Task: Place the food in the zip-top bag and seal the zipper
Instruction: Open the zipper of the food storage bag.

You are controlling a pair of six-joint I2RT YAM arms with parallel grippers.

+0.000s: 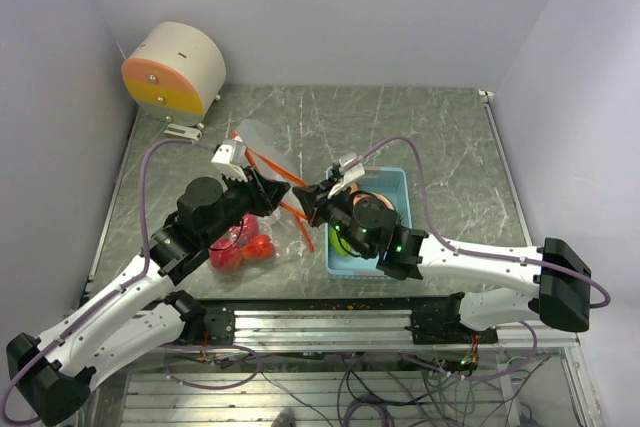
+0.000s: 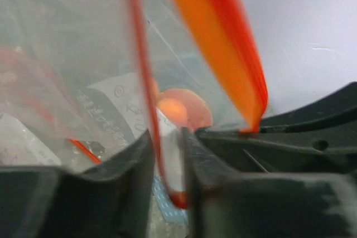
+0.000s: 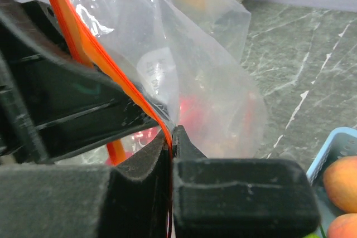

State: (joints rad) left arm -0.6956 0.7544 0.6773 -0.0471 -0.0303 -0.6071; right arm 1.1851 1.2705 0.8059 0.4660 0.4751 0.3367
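The left gripper (image 1: 263, 190) is reaching in from the left of the zip-top bag (image 3: 206, 71), fingers closing on its zipper (image 2: 220, 43). The right gripper (image 1: 313, 203) is coming from the bag's right, clamping the zipper, with both arms angling inward.

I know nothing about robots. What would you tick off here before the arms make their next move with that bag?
1. Left gripper has a grip on the bag's mouth: not yet, still closing on the zipper.
2. Right gripper has a grip there: ok, shut on the zipper.
3. Zipper sealed: not ok. In the left wrist view its two strips stand apart.
4. All food in the zip-top bag: not ok. The orange fruits lie in the blue tray.
5. Red fruits inside the bag: cannot tell. They lie near the left arm, but the plastic hides whether they are in it.
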